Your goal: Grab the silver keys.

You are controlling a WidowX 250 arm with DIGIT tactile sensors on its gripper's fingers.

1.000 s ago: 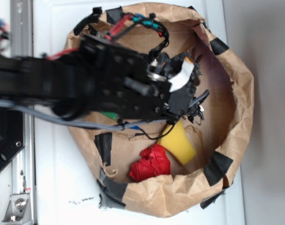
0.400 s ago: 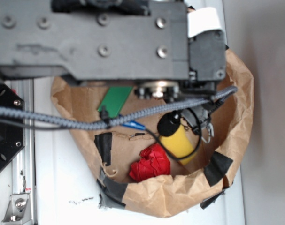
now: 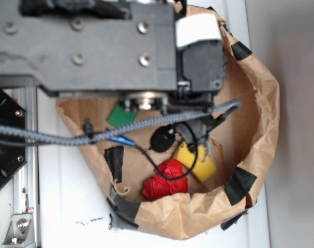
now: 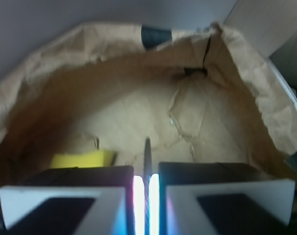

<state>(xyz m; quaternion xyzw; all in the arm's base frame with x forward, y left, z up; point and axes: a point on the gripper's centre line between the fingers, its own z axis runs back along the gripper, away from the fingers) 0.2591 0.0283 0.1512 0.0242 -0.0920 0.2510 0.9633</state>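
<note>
No legible text or labels anywhere.

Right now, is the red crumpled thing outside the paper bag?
No, the red crumpled thing lies inside the brown paper bag, right beside the yellow sponge.

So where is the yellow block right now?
In the exterior view the yellow block lies low in the paper bag, just right of the red crumpled thing.
</note>
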